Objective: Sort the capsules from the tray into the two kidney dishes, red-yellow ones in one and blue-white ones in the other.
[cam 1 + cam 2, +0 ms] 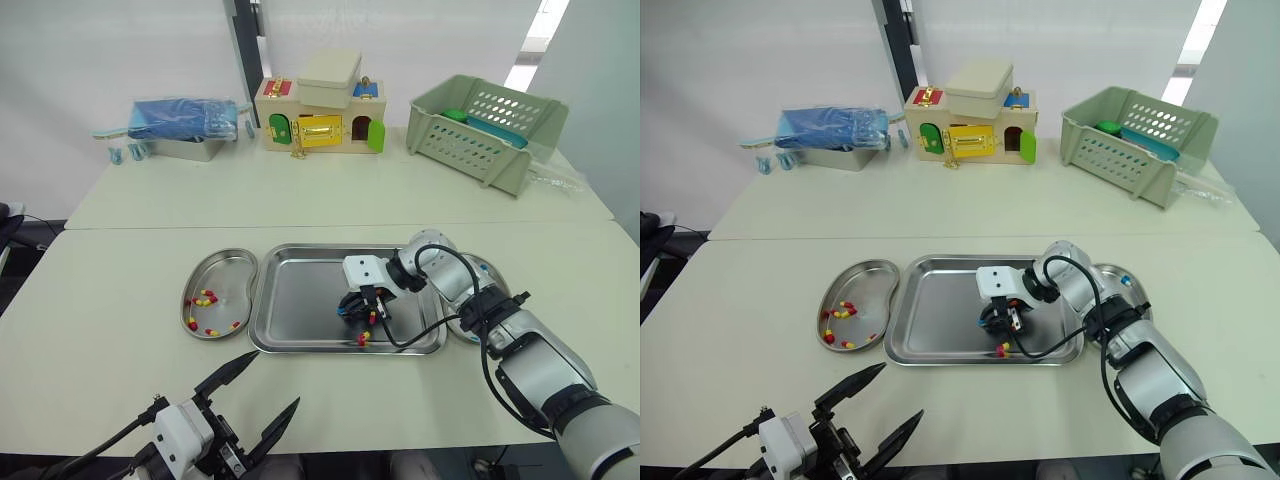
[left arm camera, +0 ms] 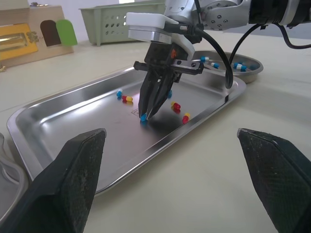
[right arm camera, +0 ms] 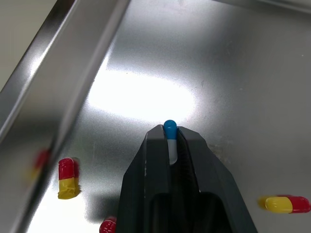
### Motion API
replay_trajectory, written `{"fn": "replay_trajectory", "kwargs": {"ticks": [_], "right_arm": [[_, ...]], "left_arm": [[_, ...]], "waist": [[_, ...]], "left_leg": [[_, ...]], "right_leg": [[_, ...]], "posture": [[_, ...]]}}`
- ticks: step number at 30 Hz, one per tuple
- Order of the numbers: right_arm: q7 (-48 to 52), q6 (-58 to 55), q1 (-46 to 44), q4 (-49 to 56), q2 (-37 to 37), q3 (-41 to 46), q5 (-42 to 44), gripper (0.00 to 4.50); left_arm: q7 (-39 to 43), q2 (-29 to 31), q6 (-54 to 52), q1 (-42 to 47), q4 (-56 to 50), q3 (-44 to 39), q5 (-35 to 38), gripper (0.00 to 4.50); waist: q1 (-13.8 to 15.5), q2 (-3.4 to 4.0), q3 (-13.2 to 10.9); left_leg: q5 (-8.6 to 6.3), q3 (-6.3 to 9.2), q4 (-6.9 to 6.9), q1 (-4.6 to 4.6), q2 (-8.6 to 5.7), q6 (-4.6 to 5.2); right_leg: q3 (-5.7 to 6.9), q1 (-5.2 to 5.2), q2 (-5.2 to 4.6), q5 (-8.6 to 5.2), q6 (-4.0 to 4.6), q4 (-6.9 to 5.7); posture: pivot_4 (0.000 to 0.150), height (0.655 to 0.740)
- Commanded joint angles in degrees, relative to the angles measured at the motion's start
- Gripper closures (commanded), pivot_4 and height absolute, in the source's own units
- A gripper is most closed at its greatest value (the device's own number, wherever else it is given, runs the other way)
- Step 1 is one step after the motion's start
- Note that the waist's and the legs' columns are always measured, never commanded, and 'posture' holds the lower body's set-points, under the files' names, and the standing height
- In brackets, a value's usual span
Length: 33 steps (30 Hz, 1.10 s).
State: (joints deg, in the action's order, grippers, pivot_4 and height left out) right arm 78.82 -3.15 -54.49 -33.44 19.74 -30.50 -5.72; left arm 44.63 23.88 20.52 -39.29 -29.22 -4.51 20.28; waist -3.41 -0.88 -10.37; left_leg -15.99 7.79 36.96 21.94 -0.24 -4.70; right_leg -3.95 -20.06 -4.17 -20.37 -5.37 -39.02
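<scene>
- One blue-white capsule [image 3: 169, 129] is pinched by the right pincer [image 2: 146, 115], low over the tray [image 1: 300, 270].
- The left pincer [image 1: 276, 379] is held spread over the counter [image 1: 120, 290].
- Red-yellow capsules [image 1: 205, 297] are held in the left kidney dish [image 1: 237, 268].

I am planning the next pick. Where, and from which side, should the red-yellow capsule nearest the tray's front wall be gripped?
Grip the red-yellow capsule across its middle, where the red and yellow halves meet, coming straight down from above. It lies flat on the tray floor, and the wall is close beside it, so a sideways approach would likely hit it.
</scene>
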Motion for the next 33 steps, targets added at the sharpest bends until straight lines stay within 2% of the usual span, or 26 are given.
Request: {"fn": "replay_trajectory", "kwargs": {"ticks": [1,5,11,15,18,23,30,32,33], "right_arm": [[1.1,-3.1,0.9,4.7,1.1,3.7,3.1,4.48],[1.9,-11.7,5.4,17.5,5.8,10.7,10.1,4.48],[-1.0,-27.1,19.5,39.2,20.2,24.7,19.3,4.48],[-4.4,-33.0,28.6,46.6,27.3,33.4,23.4,4.48],[-6.8,-34.3,33.2,48.7,30.3,36.9,24.6,4.48],[-10.5,-32.5,43.2,48.2,34.3,43.7,23.6,4.48],[-13.6,-30.7,46.7,46.3,34.2,44.6,24.2,4.48],[-14.2,-30.7,46.5,46.3,34.1,44.3,24.4,3.81],[-14.4,-30.6,46.5,46.2,34.2,44.1,24.5,3.66]], "left_arm": [[0.6,0.7,1.1,-0.6,-0.8,0.0,1.0,0.0],[0.9,1.2,1.3,-0.8,-0.6,-0.4,1.5,0.0],[3.9,2.6,2.5,-1.2,0.7,0.2,2.5,0.0],[6.9,4.5,3.0,0.2,1.8,0.6,3.5,0.0],[8.6,5.7,2.9,1.7,2.7,0.6,4.4,0.0],[12.5,8.1,1.7,5.5,4.3,1.3,6.7,0.0],[14.5,8.6,1.1,8.0,6.0,1.3,7.6,0.0],[14.2,8.6,0.7,8.2,5.5,1.4,7.5,0.0],[14.1,8.5,0.5,8.2,5.2,1.4,7.5,0.0]], "waist": [[0.0,0.0,0.0],[0.2,0.01,0.0],[1.5,0.0,0.0],[1.6,0.02,0.0],[1.0,0.05,0.0],[1.5,0.04,0.0],[1.2,0.05,0.0],[1.3,0.05,0.0],[1.3,0.05,0.0]], "left_leg": [[0.0,0.0,0.0,0.0,0.0,0.0],[0.0,0.0,0.0,0.05,-0.01,0.0],[-0.01,0.01,0.01,0.13,-0.02,0.01],[-0.01,-0.05,0.0,0.12,-0.02,0.02],[-0.01,-0.1,0.0,0.04,0.01,0.03],[-0.01,-0.08,0.01,0.0,-0.01,0.03],[-0.01,-0.09,0.01,-0.11,0.01,0.03],[-0.01,-0.08,0.01,-0.1,0.01,0.03],[-0.01,-0.07,0.02,-0.11,0.0,0.03]], "right_leg": [[0.0,0.0,0.0,0.0,0.0,0.0],[-0.01,-0.01,0.0,0.0,0.0,0.01],[0.02,0.01,-0.02,0.0,0.0,0.08],[0.0,0.02,-0.02,0.0,0.0,0.08],[-0.04,0.07,0.03,0.0,0.0,0.03],[-0.02,0.19,0.03,0.0,0.0,0.09],[-0.03,0.29,0.04,0.0,-0.01,0.06],[-0.02,0.32,0.03,0.0,-0.01,0.08],[-0.02,0.33,0.03,0.0,-0.01,0.09]], "posture": [[0.15,0.74],[0.15,0.74],[0.15,0.74],[0.15,0.74],[0.15,0.74],[0.15,0.74],[0.15,0.74],[0.15,0.74],[0.15,0.74]]}}
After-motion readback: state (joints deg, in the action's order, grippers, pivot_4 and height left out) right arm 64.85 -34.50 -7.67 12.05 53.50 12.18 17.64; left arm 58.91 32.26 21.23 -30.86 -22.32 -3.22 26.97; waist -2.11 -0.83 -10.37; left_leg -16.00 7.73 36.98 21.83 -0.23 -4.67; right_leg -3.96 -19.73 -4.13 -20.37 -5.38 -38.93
